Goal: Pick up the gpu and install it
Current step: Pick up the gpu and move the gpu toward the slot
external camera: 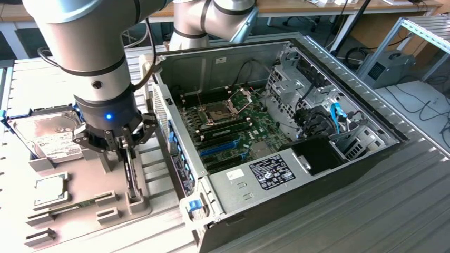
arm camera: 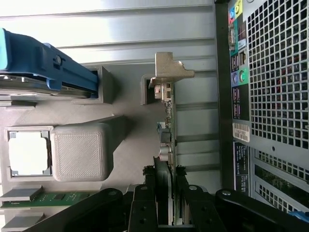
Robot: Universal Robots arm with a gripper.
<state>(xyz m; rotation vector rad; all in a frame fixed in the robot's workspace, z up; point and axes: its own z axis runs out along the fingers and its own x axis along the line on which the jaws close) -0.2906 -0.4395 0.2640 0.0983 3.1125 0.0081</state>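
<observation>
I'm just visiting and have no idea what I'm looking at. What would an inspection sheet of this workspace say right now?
Surface: grey ribbed table carrying a grey holder tray.
Job's things: graphics card standing on edge in the tray; open computer case beside it.
Clutter: hard drive, processor chip and memory stick in the tray.
Grippers: gripper at the card's upper edge.
Cables: blue cable inside the case; black cables on the floor.
Surroundings: desks, metal rack.
</observation>
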